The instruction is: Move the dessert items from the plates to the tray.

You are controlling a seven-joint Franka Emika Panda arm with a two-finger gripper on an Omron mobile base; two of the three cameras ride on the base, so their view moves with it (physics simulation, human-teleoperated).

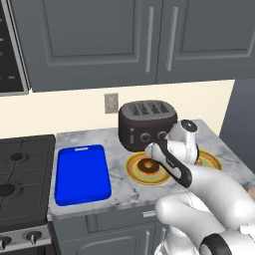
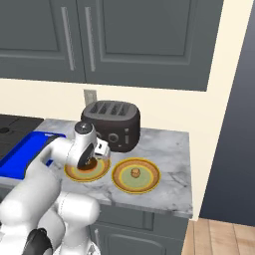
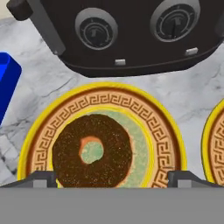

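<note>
The chocolate-glazed ring donut (image 3: 92, 151) lies on the left plate (image 3: 105, 94), a little left of its centre. My gripper (image 3: 111, 179) hovers close above it, open, with one dark fingertip (image 3: 41, 179) to each side of the donut and nothing held. In the base views the hand covers part of the donut (image 1: 147, 166) on that plate (image 1: 130, 169). The small tan pastry lump (image 2: 134, 173) sits in the middle of the right plate (image 2: 149, 182). The blue tray (image 1: 82, 174) lies bare on the counter, left of both plates.
A black toaster (image 1: 147, 124) stands right behind the left plate, close to my hand. A black stovetop (image 1: 20, 174) lies left of the tray. Grey wall cabinets (image 1: 99, 35) hang overhead. The counter ends in a free edge to the right.
</note>
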